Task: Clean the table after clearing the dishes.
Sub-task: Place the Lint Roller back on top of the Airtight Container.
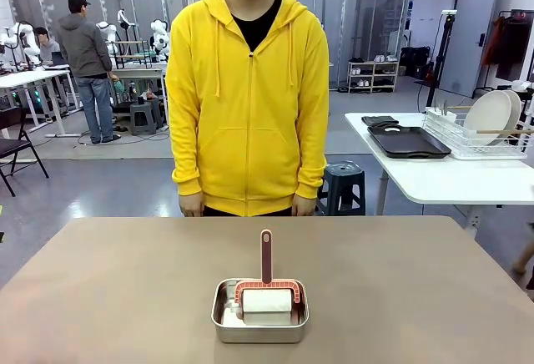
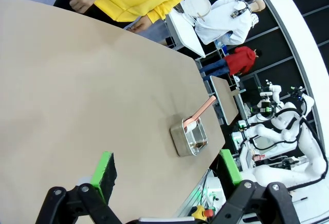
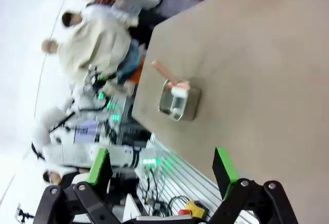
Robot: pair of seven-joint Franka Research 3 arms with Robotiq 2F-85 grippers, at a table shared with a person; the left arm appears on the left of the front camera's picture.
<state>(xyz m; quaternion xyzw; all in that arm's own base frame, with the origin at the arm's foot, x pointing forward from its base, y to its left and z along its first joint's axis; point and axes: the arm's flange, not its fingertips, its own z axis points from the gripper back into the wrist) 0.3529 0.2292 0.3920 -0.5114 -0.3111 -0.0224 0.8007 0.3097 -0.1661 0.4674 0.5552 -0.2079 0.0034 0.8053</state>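
Note:
The taupe-brown table (image 1: 125, 280) carries a small square steel pan (image 1: 224, 318) near its front middle. In the pan rests a white cleaning roller (image 1: 267, 301) on a pink frame, its reddish handle (image 1: 266, 255) pointing at the person. Round white dishes (image 1: 488, 116) stand in a wire rack on the white side table at the right, beside dark trays (image 1: 406, 141). My left gripper (image 2: 167, 167) hangs open above the table (image 2: 77, 106), well short of the pan (image 2: 181, 143). My right gripper (image 3: 162, 167) is open too, with the pan (image 3: 193, 108) farther off.
A person in a yellow hoodie (image 1: 248, 97) stands at the table's far edge, hands down at the sides. The white side table (image 1: 450, 180) and a dark stool (image 1: 344, 184) are at the right behind it. Other people and tables are far off at the left.

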